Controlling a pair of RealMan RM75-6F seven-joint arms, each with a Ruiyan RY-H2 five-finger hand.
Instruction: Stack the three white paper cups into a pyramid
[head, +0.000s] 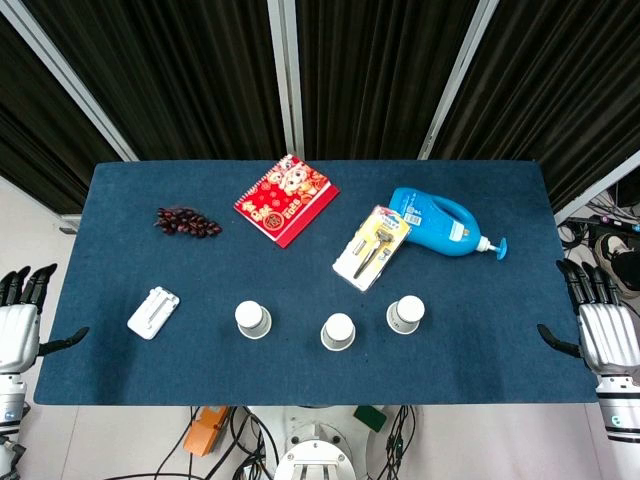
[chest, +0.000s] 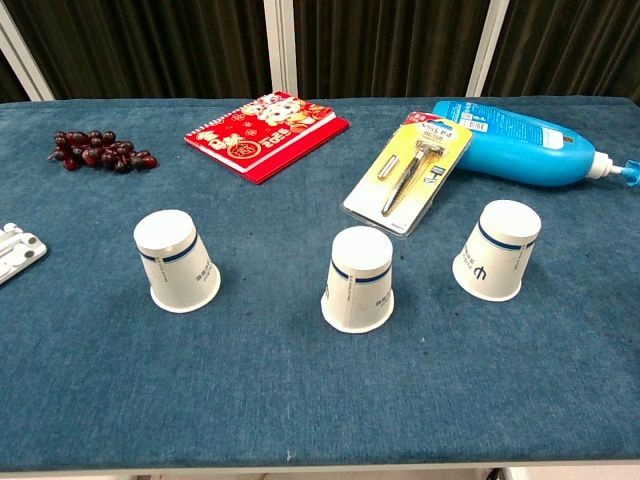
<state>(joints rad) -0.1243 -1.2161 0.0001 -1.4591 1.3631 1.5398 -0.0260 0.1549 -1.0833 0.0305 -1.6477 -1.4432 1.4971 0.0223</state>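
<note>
Nearest to you stand three white paper cups, all upside down and well apart in a row: left cup, middle cup, right cup. Only the head view shows your hands: left hand at 9 o'clock and right hand at 3 o'clock, both off the table edge, fingers spread, grasping nothing. At 12 o'clock lie a red booklet, grapes, a packaged razor resting against a blue pump bottle. A white plastic holder lies at 9 o'clock.
</note>
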